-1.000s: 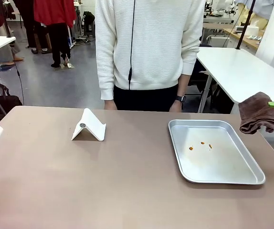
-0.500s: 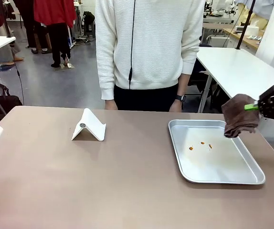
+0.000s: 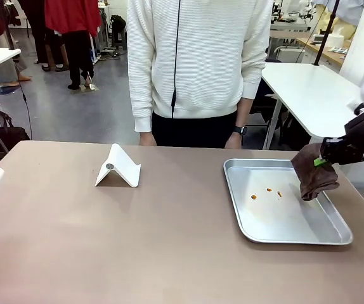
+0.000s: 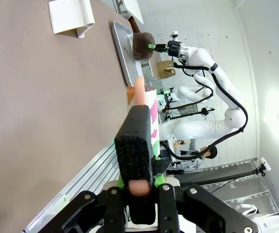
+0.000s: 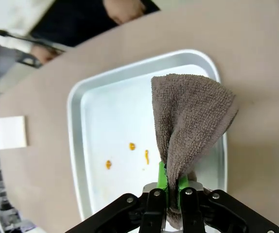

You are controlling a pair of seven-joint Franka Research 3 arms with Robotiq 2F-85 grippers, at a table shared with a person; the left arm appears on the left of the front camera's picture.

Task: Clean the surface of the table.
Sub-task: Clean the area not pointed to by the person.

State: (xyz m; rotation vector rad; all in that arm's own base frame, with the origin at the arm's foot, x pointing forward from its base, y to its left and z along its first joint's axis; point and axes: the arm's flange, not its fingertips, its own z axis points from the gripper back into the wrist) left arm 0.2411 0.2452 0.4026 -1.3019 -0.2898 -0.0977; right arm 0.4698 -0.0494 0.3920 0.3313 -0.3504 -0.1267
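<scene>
Cloth point(image 3: 315, 176) and right gripper point(image 3: 325, 159) have swung inward over the last second, from beyond the table's right edge. You now have them above the far right corner of the metal tray point(image 3: 283, 162). The jaws are clamped on the brown fabric, which hangs below them and dips inside the rim. Orange spots point(image 3: 269, 190) sit on the tray floor, off to the gripper's left. The table point(image 3: 137, 240) lies beneath the hand and spreads well away to that same side, and the fabric is not touching it. By my reading no wiping has begun, and your path points at the tray first. Your left gripper point(image 4: 138, 116) is clenched with a black object between its pads, well apart from the right one.
</scene>
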